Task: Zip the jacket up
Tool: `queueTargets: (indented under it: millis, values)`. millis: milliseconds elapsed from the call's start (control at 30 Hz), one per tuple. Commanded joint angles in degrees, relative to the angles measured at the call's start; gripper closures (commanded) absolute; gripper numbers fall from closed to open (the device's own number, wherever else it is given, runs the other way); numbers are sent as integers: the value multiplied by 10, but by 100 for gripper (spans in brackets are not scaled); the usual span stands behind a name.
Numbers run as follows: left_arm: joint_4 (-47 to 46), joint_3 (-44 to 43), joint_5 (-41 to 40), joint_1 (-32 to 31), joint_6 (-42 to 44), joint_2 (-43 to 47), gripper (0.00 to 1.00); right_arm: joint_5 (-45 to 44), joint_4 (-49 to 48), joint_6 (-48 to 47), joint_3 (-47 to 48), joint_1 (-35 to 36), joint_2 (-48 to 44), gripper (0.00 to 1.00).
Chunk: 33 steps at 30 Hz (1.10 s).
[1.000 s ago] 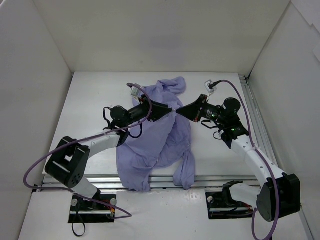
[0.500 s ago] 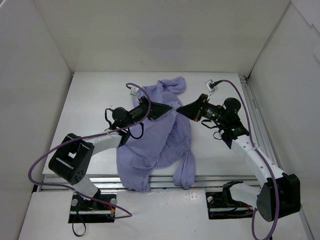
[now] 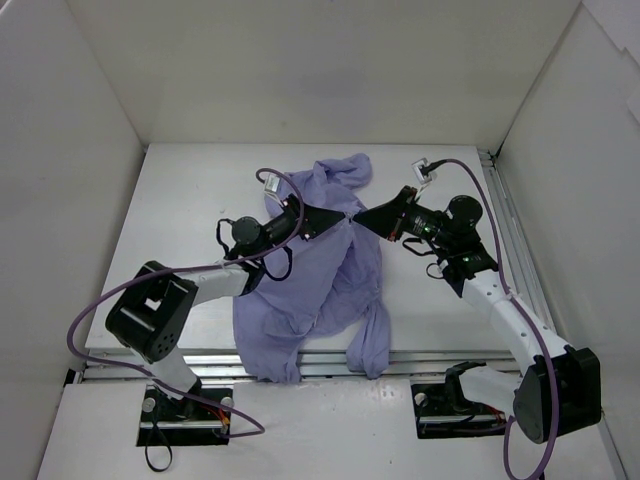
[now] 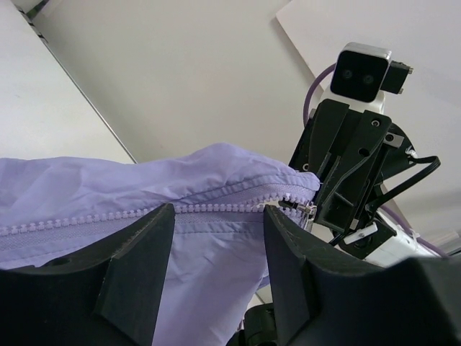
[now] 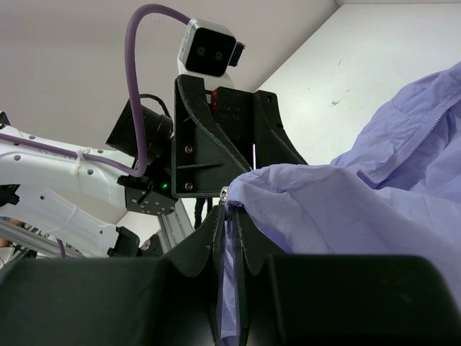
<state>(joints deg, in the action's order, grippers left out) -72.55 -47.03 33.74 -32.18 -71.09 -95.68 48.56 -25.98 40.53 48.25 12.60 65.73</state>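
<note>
The lavender jacket (image 3: 318, 272) lies crumpled across the table's middle, one part hanging over the near edge. Both grippers meet above its upper part. My left gripper (image 3: 343, 216) has its jaws apart in the left wrist view (image 4: 216, 216). The jacket's zipper teeth (image 4: 144, 216) and purple cloth (image 4: 202, 274) run across the gap, and neither finger presses on them. The metal zipper slider (image 4: 307, 208) sits at the zipper's right end. My right gripper (image 3: 358, 219) is shut (image 5: 232, 210) on a fold of the jacket (image 5: 346, 216) beside that slider.
White walls enclose the white table (image 3: 190, 200) on three sides. An aluminium rail (image 3: 440, 360) runs along the near edge, and another (image 3: 515, 240) along the right side. Purple cables (image 3: 130, 290) loop off both arms.
The left gripper's jaws have spread wider. The left arm's elbow has shifted a little to the right. The right arm and the jacket have stayed put.
</note>
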Motion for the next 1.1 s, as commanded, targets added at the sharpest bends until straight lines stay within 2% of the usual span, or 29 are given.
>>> queueTargets:
  millis: [0,167,333,500,533,567,667,767,933,1067]
  values:
    - [-229,-16,-20,-6,-17,29,51,8,-60,5,13,1,-3,100]
    - [-232,-14,-20,-11,-24,37,51,7,-59,4,15,0,-3,100]
    - [-195,14,-28,-11,26,82,51,0,-59,9,16,0,0,100]
    - [-8,11,-23,-24,145,182,54,-10,-58,13,18,2,1,100]
    - [26,3,-23,-30,198,197,55,-12,-58,15,18,1,1,100]
    - [116,-4,-29,-42,225,226,59,-14,-58,16,18,2,3,100]
    - [266,-49,-44,-70,338,262,67,-19,-54,19,18,4,3,100]
    - [388,-70,-74,-94,379,278,71,-19,-51,18,23,4,3,100]
    - [552,-115,-153,-132,452,274,71,-23,-39,16,26,3,1,100]
    - [635,-151,-219,-156,484,257,71,-24,-37,16,27,4,-1,100]
